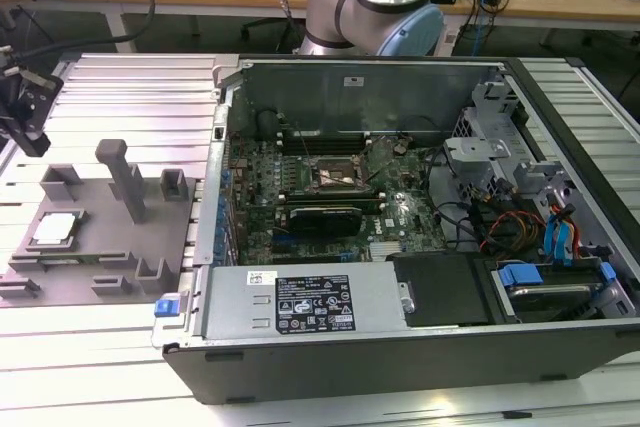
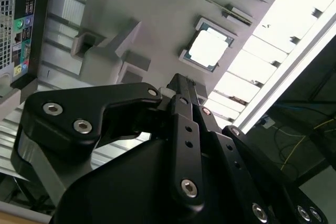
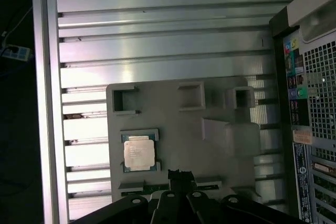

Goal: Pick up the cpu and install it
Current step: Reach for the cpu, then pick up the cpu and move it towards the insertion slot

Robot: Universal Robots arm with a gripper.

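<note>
One cpu (image 1: 55, 230) lies flat in pocket of one grey tray (image 1: 110, 247), near tray edge far from one open computer case (image 1: 400, 347). Tray sits on ribbed metal table (image 1: 130, 87), at exterior view's left. One gripper (image 3: 180, 174) hangs above tray, apart from cpu, jaws pressed together, holding nothing. Exterior view looks inside case: one dark socket (image 1: 338, 175) on board. Both wrist views look down on cpu's pale top.

Exterior view high over the computer case (image 1: 400, 367); both wrist views down onto the grey tray (image 3: 173, 124)
</note>
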